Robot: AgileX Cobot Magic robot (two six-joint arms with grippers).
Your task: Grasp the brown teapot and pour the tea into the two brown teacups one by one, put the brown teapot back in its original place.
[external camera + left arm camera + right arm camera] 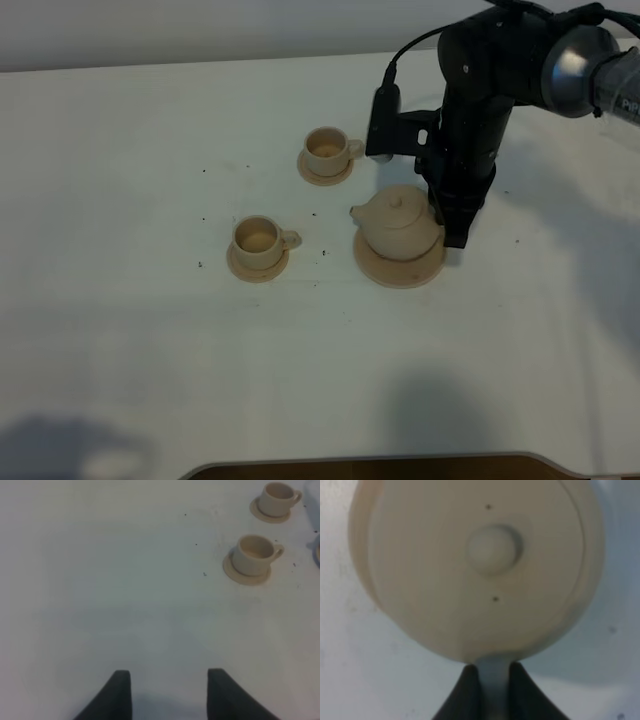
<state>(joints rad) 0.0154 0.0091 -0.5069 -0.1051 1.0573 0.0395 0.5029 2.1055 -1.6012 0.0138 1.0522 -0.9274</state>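
Note:
The brown teapot [400, 222] sits on its wide saucer [400, 271], spout pointing left. My right gripper [452, 222] reaches down at the pot's right side. In the right wrist view the lid and knob of the teapot [480, 565] fill the picture, and the right gripper [492, 682] is shut on the teapot's ring handle [494, 670]. The two brown teacups stand on small saucers left of the pot: the far cup [328, 148] [277, 497] and the near cup [258, 238] [255, 554]. My left gripper [167, 695] is open over bare table, well away from the cups.
White tabletop [150, 330] all around, with a few dark specks [200, 265] near the cups. A dark curved edge [370, 466] shows at the table's front. The right arm's black body [480, 90] hangs over the back right.

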